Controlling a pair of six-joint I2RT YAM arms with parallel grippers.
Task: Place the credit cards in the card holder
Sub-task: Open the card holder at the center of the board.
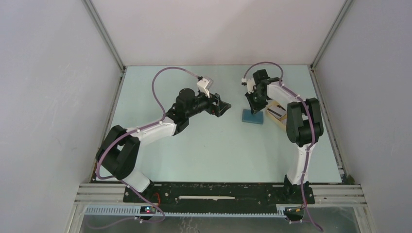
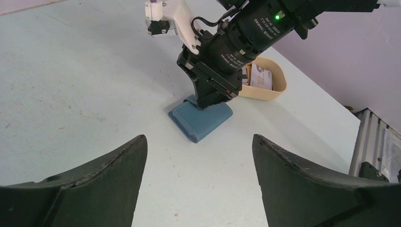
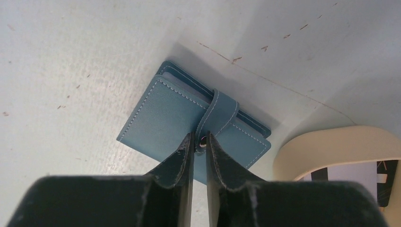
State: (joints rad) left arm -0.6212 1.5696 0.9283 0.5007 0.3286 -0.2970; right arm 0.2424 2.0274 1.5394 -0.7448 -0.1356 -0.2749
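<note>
The blue card holder (image 1: 252, 117) (image 2: 201, 119) (image 3: 161, 113) lies folded flat on the table, its strap snapped over the front. My right gripper (image 1: 252, 109) (image 2: 210, 99) (image 3: 200, 137) stands tilted over it, fingers pinched on the end of the strap at the snap. White and grey credit cards (image 2: 261, 77) (image 3: 345, 172) (image 1: 276, 112), one with dark stripes, rest in the beige tray just right of the holder. My left gripper (image 1: 224, 109) (image 2: 198, 137) hovers left of the holder, wide open, with nothing between its fingers.
The beige oval tray (image 2: 279, 87) (image 3: 321, 142) (image 1: 280, 124) stands close to the table's right edge. White enclosure walls surround the pale table (image 1: 194, 145). A metal rail (image 2: 373, 142) runs along the right side.
</note>
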